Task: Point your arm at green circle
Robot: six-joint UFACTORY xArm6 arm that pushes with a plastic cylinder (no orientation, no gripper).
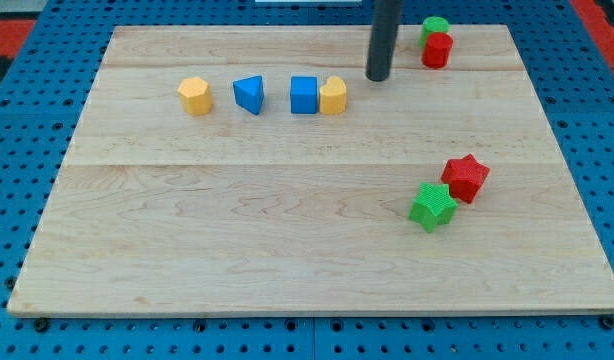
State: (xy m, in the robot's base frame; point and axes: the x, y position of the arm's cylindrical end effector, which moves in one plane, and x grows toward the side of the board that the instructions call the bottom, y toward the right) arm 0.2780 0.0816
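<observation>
Dark and upright, the straight rod is seen descending from the view's top, my tip (378, 78) set on the pale wooden board (287, 220), with no jaws to open or close. To its right, near the far edge, the green circle block (434, 25) is pressed against a red cylinder block (437, 50). A yellow rounded block (333, 96) lies just left.

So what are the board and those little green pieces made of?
The board looks like pale, matte wood: grain lines and plank seams show. The green circle and green star look like plastic, probably, with solid colour and finely ridged sides.
</observation>
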